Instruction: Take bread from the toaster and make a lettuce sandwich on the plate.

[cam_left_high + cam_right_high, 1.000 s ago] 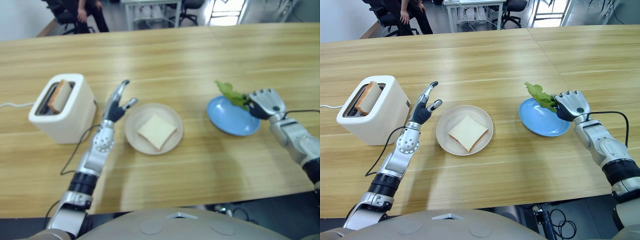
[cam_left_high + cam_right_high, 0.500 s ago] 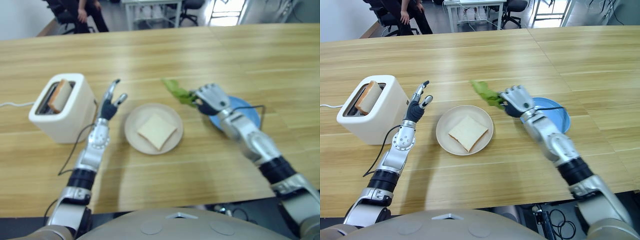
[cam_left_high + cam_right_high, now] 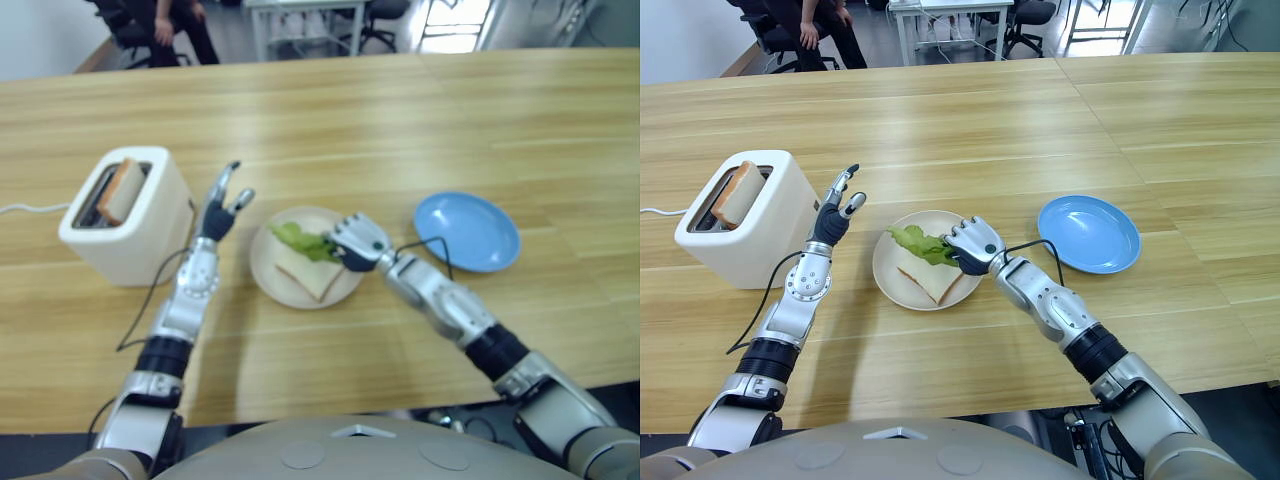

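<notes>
Toaster: on the table's left, bread slice standing in its slot; stiff and light, probably best pinched by the exposed top edge.
Plate: centre, carrying one flat slice.
Left hand: fingers spread, empty, between toaster and plate.
Right hand: curled around lettuce over the plated slice; the leaf looks limp, feather-light and easily torn.
Both eye views list identical items.

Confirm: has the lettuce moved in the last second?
Yes. The lettuce, held in the right hand, has travelled left from the blue plate, which stayed put, to above the bread on the beige plate.
</notes>
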